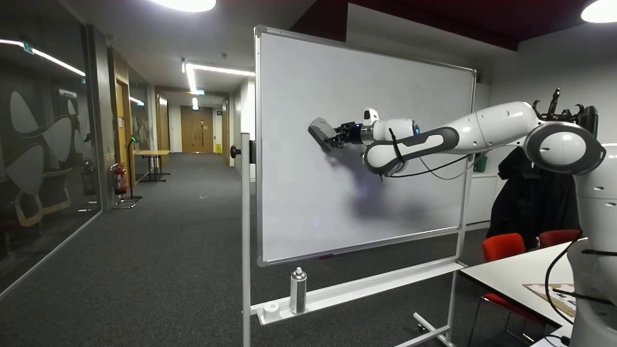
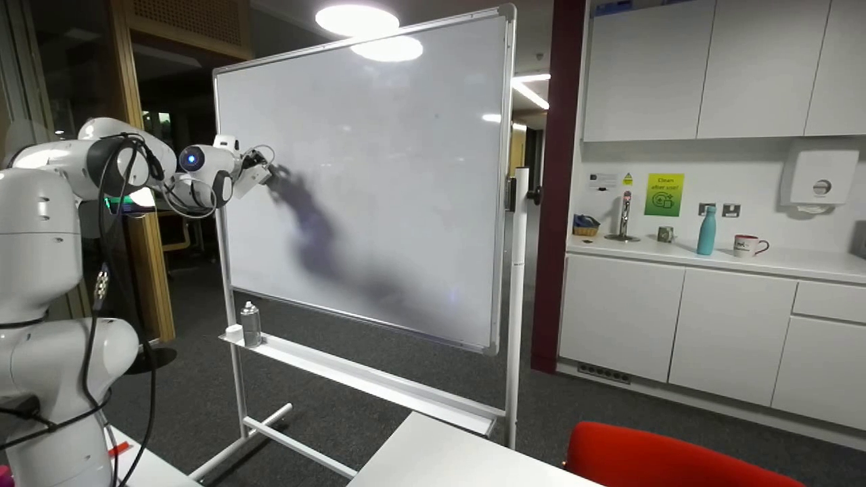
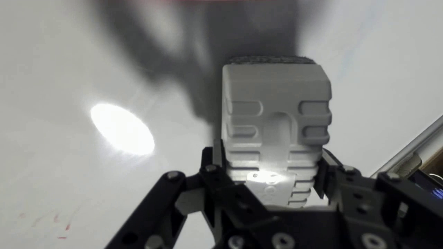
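Mostly grey eraser [image 3: 277, 129], notched sides, dark fibrous underside [image 3: 271, 60]

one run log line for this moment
gripper: closed on grey eraser | place: near whiteboard, contact unclear | red marks: on whiteboard | silver can: upright on tray

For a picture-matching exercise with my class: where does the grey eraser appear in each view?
In an exterior view: the eraser is slightly above centre.
In an exterior view: left of centre at the end of the arm, seemingly mostly hidden.
Wrist view: the eraser is right of centre, held in the pincer.
Shared landmark: the whiteboard, in all three.
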